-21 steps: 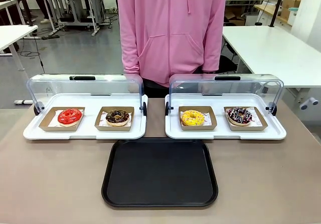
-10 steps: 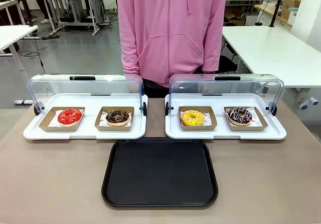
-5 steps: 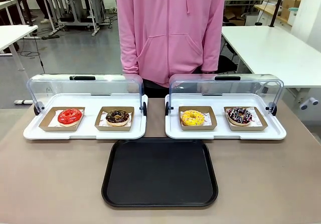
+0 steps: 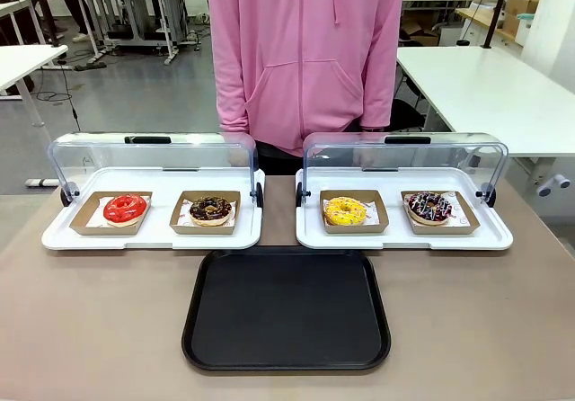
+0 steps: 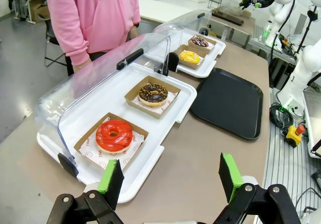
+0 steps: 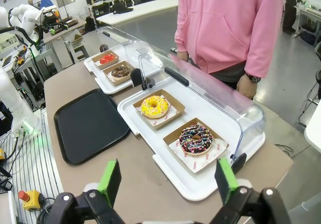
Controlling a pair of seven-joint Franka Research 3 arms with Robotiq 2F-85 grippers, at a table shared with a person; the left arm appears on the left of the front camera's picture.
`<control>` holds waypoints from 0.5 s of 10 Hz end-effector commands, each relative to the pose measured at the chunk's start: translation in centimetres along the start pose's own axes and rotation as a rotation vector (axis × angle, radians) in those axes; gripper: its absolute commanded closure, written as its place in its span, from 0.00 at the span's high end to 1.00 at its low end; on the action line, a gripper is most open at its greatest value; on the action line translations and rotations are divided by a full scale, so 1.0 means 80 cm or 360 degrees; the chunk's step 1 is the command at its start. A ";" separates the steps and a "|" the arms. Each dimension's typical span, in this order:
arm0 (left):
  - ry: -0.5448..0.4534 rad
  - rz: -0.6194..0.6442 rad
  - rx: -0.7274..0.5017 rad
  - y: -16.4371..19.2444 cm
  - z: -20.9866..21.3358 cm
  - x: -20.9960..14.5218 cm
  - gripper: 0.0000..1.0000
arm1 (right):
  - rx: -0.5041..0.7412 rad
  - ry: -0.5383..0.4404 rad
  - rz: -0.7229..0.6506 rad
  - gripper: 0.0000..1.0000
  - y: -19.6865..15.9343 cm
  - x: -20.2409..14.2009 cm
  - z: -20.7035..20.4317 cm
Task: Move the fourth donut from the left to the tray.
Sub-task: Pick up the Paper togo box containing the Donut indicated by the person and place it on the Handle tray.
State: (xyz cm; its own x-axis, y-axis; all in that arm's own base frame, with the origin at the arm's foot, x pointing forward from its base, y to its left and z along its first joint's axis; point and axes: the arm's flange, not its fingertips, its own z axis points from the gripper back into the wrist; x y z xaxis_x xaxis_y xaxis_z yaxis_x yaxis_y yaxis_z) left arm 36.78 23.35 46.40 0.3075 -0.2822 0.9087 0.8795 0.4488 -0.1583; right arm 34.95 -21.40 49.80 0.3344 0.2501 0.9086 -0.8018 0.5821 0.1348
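Four donuts were held in two white trays, two each, the fourth donut rightmost. One black tray was set nearer. The left hand and right hand were spread apart.

donuts: 4 | white trays: 2 | black tray: 1

A person in a pink hooded sweatshirt with a front pouch pocket and drawstring wears a dark wristwatch. The left gripper and right gripper are black, with bright green pads and silver screws at the joints.
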 end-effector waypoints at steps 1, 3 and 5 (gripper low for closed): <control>-0.0031 -0.0036 -0.0009 0.001 0.002 0.000 1.00 | 0.0002 -0.0044 0.0043 1.00 -0.004 0.003 0.000; -0.0031 -0.0036 -0.0009 0.001 0.002 0.000 1.00 | 0.0002 -0.0044 0.0043 1.00 -0.004 0.003 0.000; -0.0031 -0.0036 -0.0009 0.001 0.002 0.000 1.00 | 0.0002 -0.0044 0.0043 1.00 -0.004 0.003 0.000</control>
State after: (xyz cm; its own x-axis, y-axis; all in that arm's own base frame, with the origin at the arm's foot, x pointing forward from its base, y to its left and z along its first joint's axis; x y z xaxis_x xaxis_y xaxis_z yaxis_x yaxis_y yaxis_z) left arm 36.78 23.35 46.40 0.3075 -0.2822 0.9087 0.8795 0.4488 -0.1583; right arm 34.96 -21.40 49.80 0.3339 0.2492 0.9091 -0.8017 0.5823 0.1349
